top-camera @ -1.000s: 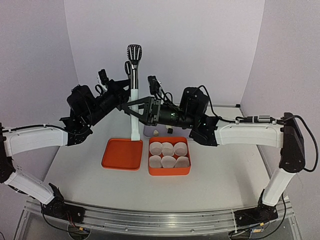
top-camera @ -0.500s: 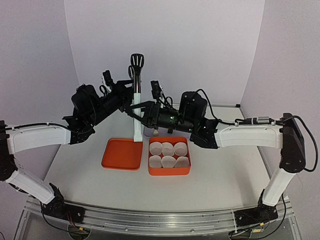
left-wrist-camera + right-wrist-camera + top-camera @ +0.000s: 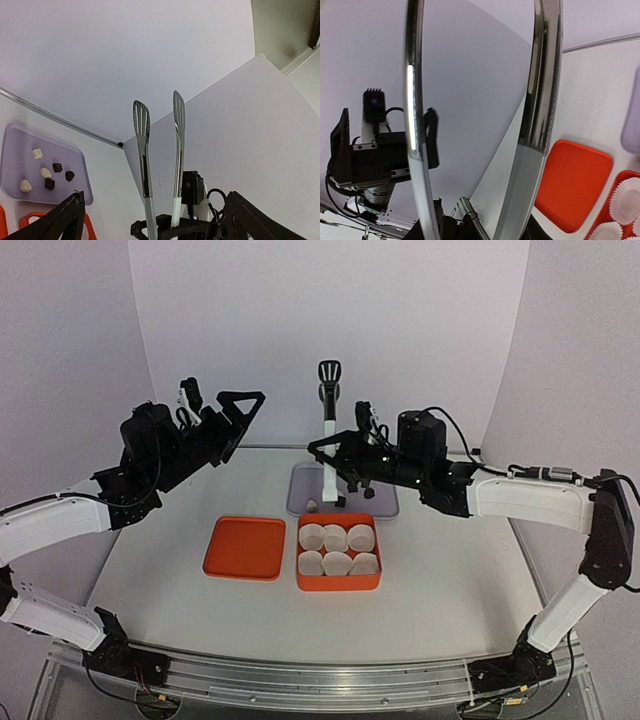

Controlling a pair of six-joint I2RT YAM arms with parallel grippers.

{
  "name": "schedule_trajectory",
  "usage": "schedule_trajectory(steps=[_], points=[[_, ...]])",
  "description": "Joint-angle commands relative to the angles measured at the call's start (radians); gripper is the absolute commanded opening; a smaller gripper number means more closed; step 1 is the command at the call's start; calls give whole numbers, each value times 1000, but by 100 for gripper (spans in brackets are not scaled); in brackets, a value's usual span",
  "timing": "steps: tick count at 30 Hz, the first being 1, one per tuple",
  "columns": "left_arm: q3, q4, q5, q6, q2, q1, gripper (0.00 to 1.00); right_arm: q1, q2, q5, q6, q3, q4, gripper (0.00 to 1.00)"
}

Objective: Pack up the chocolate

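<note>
Handed off tongs (image 3: 328, 430) in the last second: released from left gripper (image 3: 245, 410), jaws now spread wide, empty, pulled back left and well apart from the tool. Clamped in right gripper (image 3: 330, 452) on the white handle, blades upright over lavender tray (image 3: 382, 502). Probably ready for picking; nothing packed yet. Found chocolate (image 3: 45, 173) all on that tray behind orange box (image 3: 338, 586): three dark, three cream lumps, tiny, loose, scattered. Left paper cups (image 3: 336, 536) empty.
</note>
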Motion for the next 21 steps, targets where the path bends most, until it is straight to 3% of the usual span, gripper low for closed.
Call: schedule_trajectory(steps=[1,6,11,16,21], points=[[30,-193,-164,130,-64,0,99,-88,-116,29,-103,9,-306,40],[121,-391,-224,225,-17,0,100,-154,-177,149,-315,96,-849,41],[217,-629,-380,238,70,4,100,-234,-111,220,-490,279,-1339,42],[230,-686,-409,264,122,25,100,-285,-27,283,-577,384,-1534,42],[234,-717,-306,273,180,140,100,-292,105,358,-716,509,-1640,44]])
